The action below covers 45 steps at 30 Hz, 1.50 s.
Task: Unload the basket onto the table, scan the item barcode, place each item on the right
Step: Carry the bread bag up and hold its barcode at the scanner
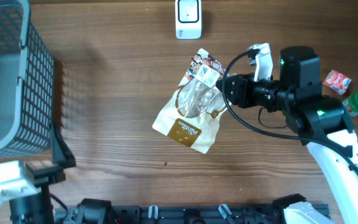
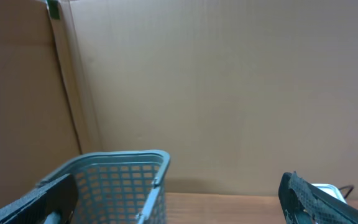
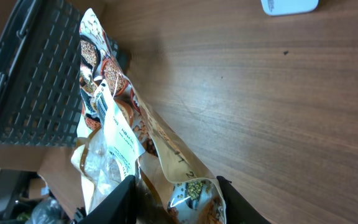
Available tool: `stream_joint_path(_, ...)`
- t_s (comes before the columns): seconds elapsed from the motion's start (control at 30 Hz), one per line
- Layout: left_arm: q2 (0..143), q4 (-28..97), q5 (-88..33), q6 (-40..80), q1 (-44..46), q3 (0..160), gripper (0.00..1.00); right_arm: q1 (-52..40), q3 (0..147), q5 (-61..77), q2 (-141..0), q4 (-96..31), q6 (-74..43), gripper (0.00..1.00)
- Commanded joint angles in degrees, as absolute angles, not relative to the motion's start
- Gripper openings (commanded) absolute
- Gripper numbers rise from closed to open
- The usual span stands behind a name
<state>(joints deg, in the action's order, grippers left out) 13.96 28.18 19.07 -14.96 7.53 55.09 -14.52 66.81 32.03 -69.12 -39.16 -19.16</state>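
Cream pouch [image 1: 188, 118], held tilted, near white scanner [image 1: 188, 18].

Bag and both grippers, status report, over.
Left gripper open, by the basket. Right gripper shut on the bag. Bag short of the scanner, nothing between them.

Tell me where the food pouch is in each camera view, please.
Overhead: pouch in the centre, right of the grey basket.
Left wrist: not in it.
Right wrist: pouch at lower left, running to the bottom edge.
Shared landmark: the grey basket, in all three views.
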Motion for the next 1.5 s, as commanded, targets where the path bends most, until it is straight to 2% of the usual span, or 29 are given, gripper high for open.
stream_joint_path(0.0,10.07,32.58,19.33,-21.34,7.27,54.87,1.0,-14.61,69.54,30.7,-68.23,-39.29,-17.8,0.05)
stream_joint_path(0.13,4.95,34.5,8.14,-23.86,7.27,54.87,1.0,-14.61,72.14,27.64,-68.23,-38.61,-16.05,0.05)
stream_joint_path(0.33,0.67,38.33,7.94,-32.1,7.27,54.87,1.0,-14.61,77.21,18.17,-68.25,-35.97,-11.79,0.05)
stream_joint_path(0.47,0.69,44.21,7.94,-34.33,7.27,54.87,1.0,-14.61,77.36,5.61,-69.95,-28.69,-12.19,0.05)
stream_joint_path(0.6,0.69,44.49,8.21,-34.33,7.27,54.87,1.0,-16.27,77.36,-10.74,-75.42,-19.64,-11.09,0.05)
stream_joint_path(0.7,0.69,44.71,9.76,-34.33,7.27,54.87,1.0,-19.4,77.36,-24.84,-80.49,-11.31,-2.35,0.05)
stream_joint_path(0.8,0.69,44.69,10.13,-34.33,7.27,54.87,1.0,-24.47,77.36,-38.74,-86.52,0.58,14.11,0.05)
stream_joint_path(0.83,0.69,44.69,10.13,-34.3,7.27,54.87,1.0,-26.83,77.36,-44.31,-89.8,7.81,24.86,0.04)
stream_joint_path(0.87,0.69,44.69,10.13,-34.3,7.27,54.87,1.0,-27.66,77.36,-46.24,-91.29,11.05,29.5,0.05)
stream_joint_path(0.97,0.69,44.71,10.13,-34.3,7.27,54.87,1.0,-29.32,77.36,-51.11,-99.31,30.96,51.29,0.05)
stream_joint_path(1.1,0.69,44.71,10.13,-34.28,7.27,54.87,1.0,-29.28,77.36,-49.45,-107.35,45.8,68.16,0.04)
stream_joint_path(1.23,0.69,46.15,10.11,-34.28,7.27,54.87,1.0,-29.3,77.36,-45.1,-112.33,50.76,75.11,0.05)
stream_joint_path(1.47,0.69,60.18,10.11,-34.3,7.27,54.87,1.0,-29.3,77.36,-41.41,-119.2,54.24,80.03,0.05)
